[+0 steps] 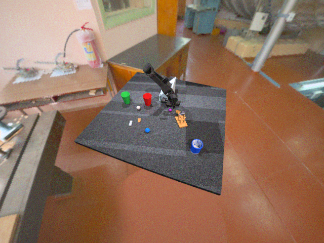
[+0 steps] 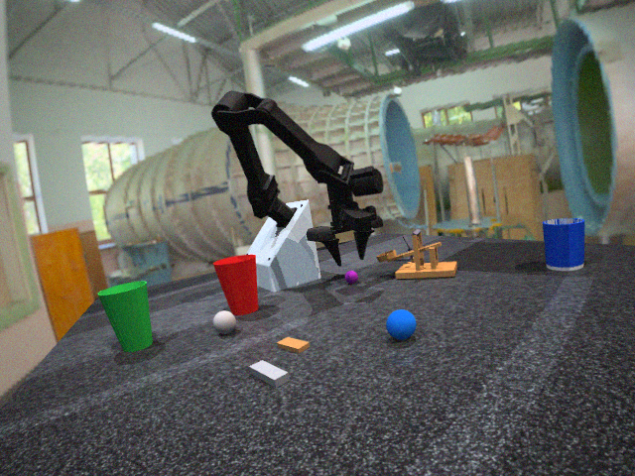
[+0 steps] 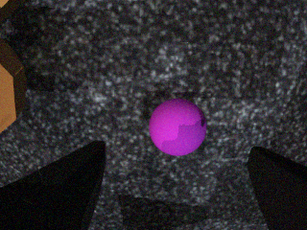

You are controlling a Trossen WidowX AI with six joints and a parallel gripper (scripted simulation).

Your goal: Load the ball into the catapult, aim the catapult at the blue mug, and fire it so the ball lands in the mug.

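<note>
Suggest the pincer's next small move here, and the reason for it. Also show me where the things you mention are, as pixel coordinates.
Probably lower the pincer (image 1: 170, 106) (image 2: 351, 261) (image 3: 178, 155) straddling the purple ball (image 1: 170, 110) (image 2: 351, 277) (image 3: 177, 127), nudging it to centre the ball between the fingertips. The fingers stand open above the table, and the wrist view shows the ball between them but slightly beyond their tips.

The catapult (image 1: 181, 123) (image 2: 426, 271) looks wooden and matt; the blue mug (image 1: 196, 149) (image 2: 564, 244), plastic.
</note>
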